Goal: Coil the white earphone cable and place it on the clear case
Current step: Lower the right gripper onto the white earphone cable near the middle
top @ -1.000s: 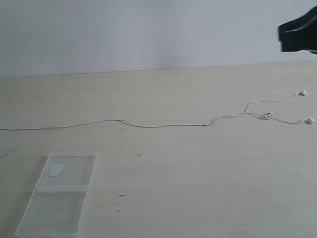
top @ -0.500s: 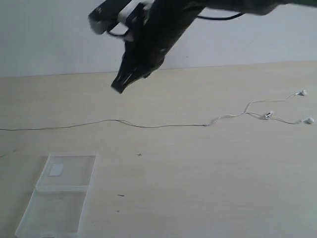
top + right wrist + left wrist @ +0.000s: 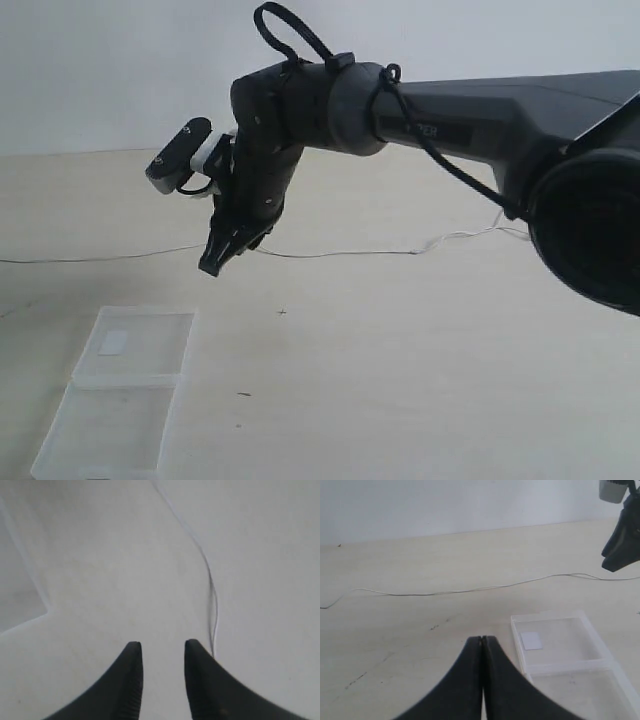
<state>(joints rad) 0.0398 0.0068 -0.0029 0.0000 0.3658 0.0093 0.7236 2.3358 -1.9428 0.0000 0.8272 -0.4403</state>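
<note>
Right claw [image 3: 215,262] hangs centre-left in the exterior frame, fingers slightly parted, holding nothing. Left claw [image 3: 482,640] is clenched, empty. On the desk [image 3: 420,380], the clear case [image 3: 120,392] lies open at lower left; the white earphone cable [image 3: 330,254] stretches uncoiled across mid-frame.

Lab test bench: pale tabletop [image 3: 400,400], plain white wall [image 3: 100,70].

The table [image 3: 420,380] is seen as pale, matt wood grain marked by faint scuffs, the case [image 3: 120,425] as clear, smooth plastic with a white papery label [image 3: 114,343], the cable [image 3: 340,253] as thin, smooth white wire, and the right arm [image 3: 480,110] as matt black
</note>
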